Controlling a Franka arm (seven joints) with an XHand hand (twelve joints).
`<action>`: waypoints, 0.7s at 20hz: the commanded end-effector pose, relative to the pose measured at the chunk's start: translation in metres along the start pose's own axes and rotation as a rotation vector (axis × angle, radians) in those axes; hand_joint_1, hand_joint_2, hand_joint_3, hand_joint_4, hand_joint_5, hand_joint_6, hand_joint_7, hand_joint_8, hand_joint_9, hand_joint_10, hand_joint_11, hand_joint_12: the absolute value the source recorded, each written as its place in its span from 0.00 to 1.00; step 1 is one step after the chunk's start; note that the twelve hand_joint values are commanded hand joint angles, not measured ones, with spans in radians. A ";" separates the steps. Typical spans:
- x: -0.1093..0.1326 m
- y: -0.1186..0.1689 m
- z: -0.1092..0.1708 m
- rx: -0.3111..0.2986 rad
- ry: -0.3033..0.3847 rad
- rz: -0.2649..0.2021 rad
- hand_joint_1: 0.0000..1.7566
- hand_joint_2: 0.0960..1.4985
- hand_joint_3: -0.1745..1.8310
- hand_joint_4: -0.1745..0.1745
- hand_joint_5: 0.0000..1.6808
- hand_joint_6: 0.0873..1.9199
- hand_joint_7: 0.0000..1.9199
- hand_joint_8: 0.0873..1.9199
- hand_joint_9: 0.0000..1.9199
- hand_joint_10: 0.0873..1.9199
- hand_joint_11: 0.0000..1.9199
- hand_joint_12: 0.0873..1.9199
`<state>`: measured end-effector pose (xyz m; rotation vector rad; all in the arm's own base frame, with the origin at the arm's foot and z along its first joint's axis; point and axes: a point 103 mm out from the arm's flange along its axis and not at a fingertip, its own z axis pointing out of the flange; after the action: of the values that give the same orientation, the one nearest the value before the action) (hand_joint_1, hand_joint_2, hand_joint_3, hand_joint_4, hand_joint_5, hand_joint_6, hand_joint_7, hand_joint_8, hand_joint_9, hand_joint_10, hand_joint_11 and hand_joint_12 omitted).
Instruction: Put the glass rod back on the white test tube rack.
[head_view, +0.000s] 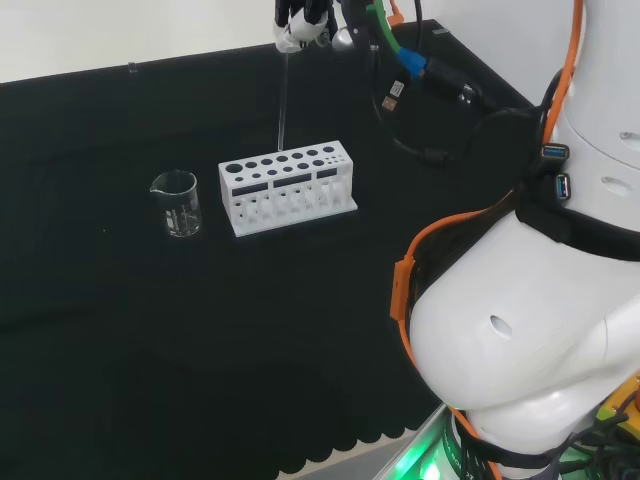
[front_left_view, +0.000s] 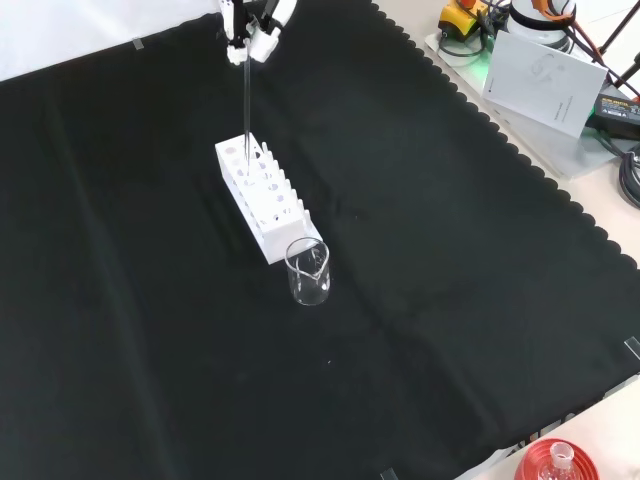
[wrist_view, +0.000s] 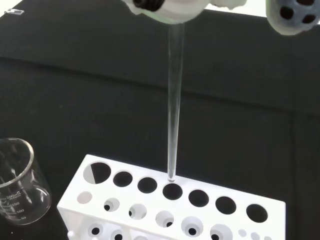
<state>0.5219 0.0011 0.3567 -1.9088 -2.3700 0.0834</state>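
Glass rod (wrist_view: 173, 105) hangs upright from the hand (head_view: 303, 22), pinched at its top end between the fingertips (wrist_view: 165, 9); its lower tip sits just above the rim of a hole in the back row of the white test tube rack (wrist_view: 172, 200), not yet inside as far as I can judge from the wrist view.

Handling: I take the rod to be light, stiff, smooth and brittle. Held at one end, any tilt of the hand swings the free tip wide, so I would keep the wrist level. A tip that catches the hole's rim could chip or slide sideways between the fingertips; I want it centred over the hole before lowering.

Room: the rack stands near the middle of the bench (head_view: 120, 330), well away from every edge of the black cloth. A clear beaker (head_view: 177, 203) stands just beside the rack's left end in the head view, apart from it. The target hole lies toward the rack's middle, so the beaker should not interfere. Open cloth lies all round, and straight above the rack nothing blocks a vertical descent.
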 end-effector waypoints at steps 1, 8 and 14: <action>0.000 0.001 0.002 0.005 -0.001 0.000 0.76 0.65 0.00 0.00 0.87 0.00 0.86 0.00 0.95 0.00 0.88 0.15; -0.005 0.004 0.004 0.013 0.004 0.005 0.76 0.65 0.00 0.00 0.87 0.00 0.86 0.00 0.95 0.00 0.88 0.15; -0.010 0.009 0.009 0.033 -0.002 0.008 0.76 0.66 0.00 0.00 0.87 0.00 0.86 0.00 0.95 0.00 0.88 0.15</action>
<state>0.5269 -0.0006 0.3526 -1.9068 -2.3602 0.0938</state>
